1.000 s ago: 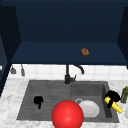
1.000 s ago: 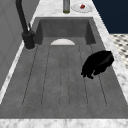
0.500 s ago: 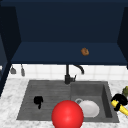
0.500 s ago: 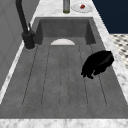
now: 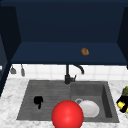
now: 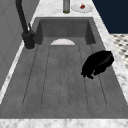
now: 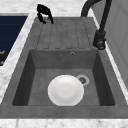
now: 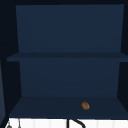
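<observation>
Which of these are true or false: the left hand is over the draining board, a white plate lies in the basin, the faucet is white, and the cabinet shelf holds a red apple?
1. The left hand is over the draining board. True; its fingers are curled and hold nothing.
2. A white plate lies in the basin. True.
3. The faucet is white. False: it is black.
4. The cabinet shelf holds a red apple. False: a small brown thing sits there.
</observation>
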You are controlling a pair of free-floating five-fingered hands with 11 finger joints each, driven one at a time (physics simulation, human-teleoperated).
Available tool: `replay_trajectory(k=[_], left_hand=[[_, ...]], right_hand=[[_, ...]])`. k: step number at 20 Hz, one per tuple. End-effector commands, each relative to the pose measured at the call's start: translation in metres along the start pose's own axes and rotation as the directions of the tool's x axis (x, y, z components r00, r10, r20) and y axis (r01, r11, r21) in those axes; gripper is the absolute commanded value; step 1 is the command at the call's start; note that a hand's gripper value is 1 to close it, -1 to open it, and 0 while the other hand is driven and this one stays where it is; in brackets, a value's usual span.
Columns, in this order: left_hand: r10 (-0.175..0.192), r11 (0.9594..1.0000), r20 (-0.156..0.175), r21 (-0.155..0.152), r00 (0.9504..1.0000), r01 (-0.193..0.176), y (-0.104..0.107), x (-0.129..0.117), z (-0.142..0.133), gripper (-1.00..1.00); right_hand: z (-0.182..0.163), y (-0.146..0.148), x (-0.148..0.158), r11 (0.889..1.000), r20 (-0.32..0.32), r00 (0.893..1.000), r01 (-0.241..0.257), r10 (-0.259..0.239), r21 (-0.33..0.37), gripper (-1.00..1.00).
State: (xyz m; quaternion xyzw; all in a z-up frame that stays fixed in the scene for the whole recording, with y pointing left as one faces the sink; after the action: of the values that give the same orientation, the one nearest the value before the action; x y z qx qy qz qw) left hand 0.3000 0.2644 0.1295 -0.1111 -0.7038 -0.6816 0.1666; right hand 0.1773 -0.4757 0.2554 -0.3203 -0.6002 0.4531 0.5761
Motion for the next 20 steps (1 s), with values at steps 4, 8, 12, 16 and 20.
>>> replay_trajectory(k=[4, 8, 12, 16, 20], left_hand=[[0.0, 1.0, 0.0, 0.0, 1.0, 0.0, 0.0, 0.0, 0.0, 0.0], [0.0, 1.0, 0.0, 0.0, 1.0, 0.0, 0.0, 0.0, 0.0, 0.0], [0.0, 1.0, 0.0, 0.0, 1.0, 0.0, 0.0, 0.0, 0.0, 0.0], [0.0, 1.0, 0.0, 0.0, 1.0, 0.0, 0.0, 0.0, 0.0, 0.0], [0.0, 1.0, 0.0, 0.0, 1.0, 0.0, 0.0, 0.0, 0.0, 0.0]], right_hand=[[0.006, -0.002, -0.038, 1.0, 0.097, 0.995, -0.009, 0.01, -0.01, 1.0], [0.009, 0.001, -0.058, 1.0, 0.129, 0.992, -0.008, 0.009, -0.009, 1.0], [0.009, 0.01, -0.079, 1.0, 0.149, 0.989, -0.006, 0.005, 0.01, 1.0], [0.0, 0.03, -0.099, 0.999, 0.18, 0.984, -0.01, 0.004, 0.031, 1.0], [-0.007, 0.044, -0.118, 1.0, 0.203, 0.979, -0.016, 0.012, 0.019, 1.0]])
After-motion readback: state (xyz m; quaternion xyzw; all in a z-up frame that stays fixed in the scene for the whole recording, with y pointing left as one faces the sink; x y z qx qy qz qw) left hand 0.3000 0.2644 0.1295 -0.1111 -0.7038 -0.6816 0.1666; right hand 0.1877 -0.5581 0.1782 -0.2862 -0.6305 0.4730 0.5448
